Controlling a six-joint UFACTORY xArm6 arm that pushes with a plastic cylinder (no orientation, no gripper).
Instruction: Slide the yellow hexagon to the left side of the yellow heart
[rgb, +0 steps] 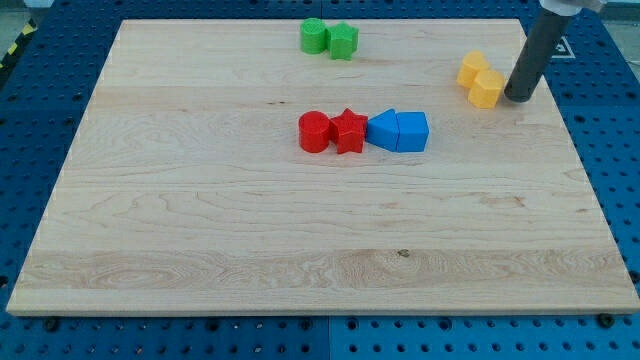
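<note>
Two yellow blocks touch each other near the view's upper right. The nearer one (487, 88) looks like the yellow hexagon. The farther one (472, 68), just up and left of it, looks like the yellow heart, though the shapes are hard to make out. My tip (518, 98) rests on the board just to the right of the nearer yellow block, touching it or nearly so. The dark rod slants up to the view's top right.
A green round block (314, 36) and a green star (343, 41) sit together at the top centre. A red round block (314, 131), a red star (348, 131), a blue triangle (382, 130) and a blue block (412, 131) form a row mid-board. The board's right edge (575, 150) is close to my tip.
</note>
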